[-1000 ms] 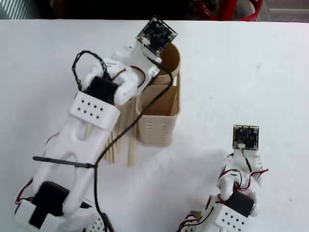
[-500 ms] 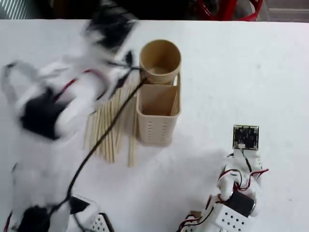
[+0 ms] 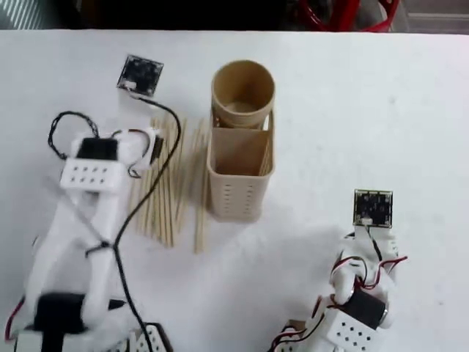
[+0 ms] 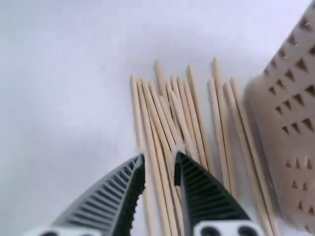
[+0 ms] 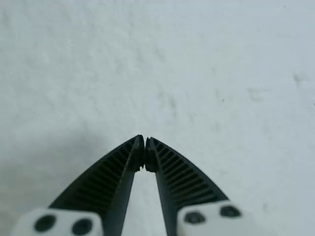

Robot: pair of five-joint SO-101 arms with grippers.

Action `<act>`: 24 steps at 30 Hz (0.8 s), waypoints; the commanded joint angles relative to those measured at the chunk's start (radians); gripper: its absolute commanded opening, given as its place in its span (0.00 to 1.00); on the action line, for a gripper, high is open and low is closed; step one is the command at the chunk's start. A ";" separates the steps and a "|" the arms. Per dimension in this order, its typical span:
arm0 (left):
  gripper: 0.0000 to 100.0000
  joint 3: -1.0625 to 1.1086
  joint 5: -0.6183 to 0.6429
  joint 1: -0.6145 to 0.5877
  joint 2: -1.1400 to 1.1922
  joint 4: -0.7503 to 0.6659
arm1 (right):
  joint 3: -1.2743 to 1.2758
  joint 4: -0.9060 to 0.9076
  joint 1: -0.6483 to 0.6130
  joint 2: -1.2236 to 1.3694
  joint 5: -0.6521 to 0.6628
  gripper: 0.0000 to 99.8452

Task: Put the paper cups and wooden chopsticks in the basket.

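White table (image 3: 381,110) in play, a loose fan of wooden chopsticks (image 3: 167,207) lying flat on it, side by side, and the perforated beige basket (image 3: 234,194) standing upright right alongside the nearest sticks.

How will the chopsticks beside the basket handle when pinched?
The chopsticks look thin, straight and stiff: probably light, won't flop. They lie loose and fanned on the table, so a pinch likely lifts few and scatters others.

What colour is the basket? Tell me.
Beige, with rows of small holes in its wall. The basket shows best in the high view.
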 commanded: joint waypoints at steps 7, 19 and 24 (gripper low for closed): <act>0.12 -0.107 0.037 0.005 0.280 -0.020 | 0.009 0.004 0.007 -0.002 0.002 0.02; 0.13 -0.112 0.038 0.010 0.375 -0.051 | 0.009 0.004 0.007 -0.002 0.002 0.02; 0.15 -0.118 0.038 0.010 0.400 -0.060 | 0.009 0.004 0.007 -0.002 0.002 0.02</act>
